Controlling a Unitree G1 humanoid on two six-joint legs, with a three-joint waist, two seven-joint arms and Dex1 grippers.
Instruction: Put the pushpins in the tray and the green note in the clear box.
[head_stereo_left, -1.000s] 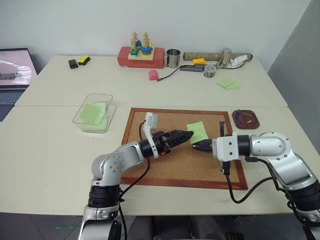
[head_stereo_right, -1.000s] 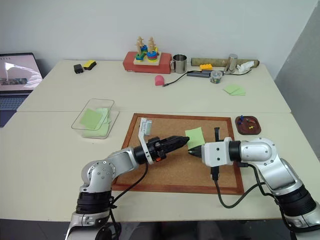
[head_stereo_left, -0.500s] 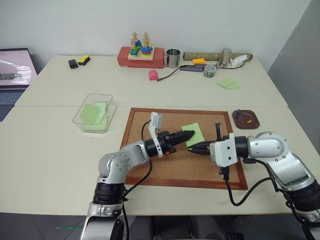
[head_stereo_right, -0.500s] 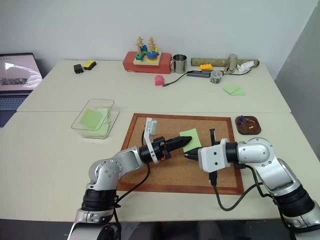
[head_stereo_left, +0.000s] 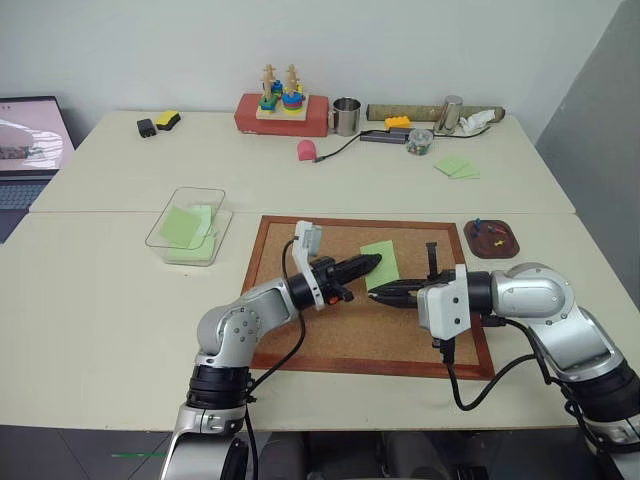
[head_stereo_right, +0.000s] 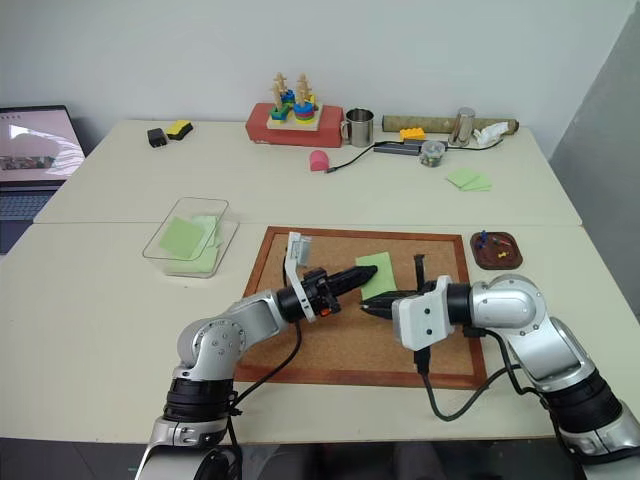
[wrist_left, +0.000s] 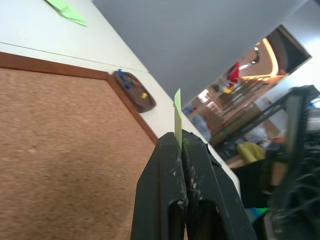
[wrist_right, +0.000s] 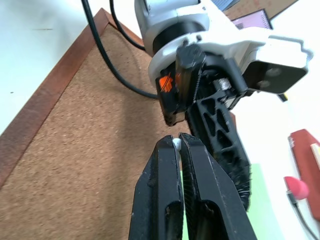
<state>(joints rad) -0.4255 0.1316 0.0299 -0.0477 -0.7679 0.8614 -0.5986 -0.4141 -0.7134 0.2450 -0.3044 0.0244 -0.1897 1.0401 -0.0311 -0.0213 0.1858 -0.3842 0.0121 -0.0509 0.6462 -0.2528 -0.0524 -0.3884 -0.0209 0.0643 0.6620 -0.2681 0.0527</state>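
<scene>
My left gripper (head_stereo_left: 373, 262) is shut on the left edge of the green note (head_stereo_left: 383, 268), holding it well above the corkboard (head_stereo_left: 300, 330). In the left wrist view the green note (wrist_left: 177, 116) sticks up edge-on from the shut fingertips (wrist_left: 170, 150). My right gripper (head_stereo_left: 374, 295) is shut close by. A tiny pale pushpin (wrist_right: 176, 144) head shows between its tips. The tray (head_stereo_left: 507, 242) lies right of the board with several pushpins (head_stereo_left: 487, 233) in it. The clear box (head_stereo_left: 170, 238) sits left of the board with green notes inside.
Loose green notes (head_stereo_left: 456, 166) lie at the back right. Along the far edge stand a red block with a stacking toy (head_stereo_left: 282, 112), a metal mug (head_stereo_left: 346, 116) and a cardboard tube (head_stereo_left: 420, 112). A laptop (head_stereo_left: 25, 140) is at far left.
My left gripper has shut on the green note's edge, and the note has shifted left and back with it. My right gripper has drifted left, staying shut.
</scene>
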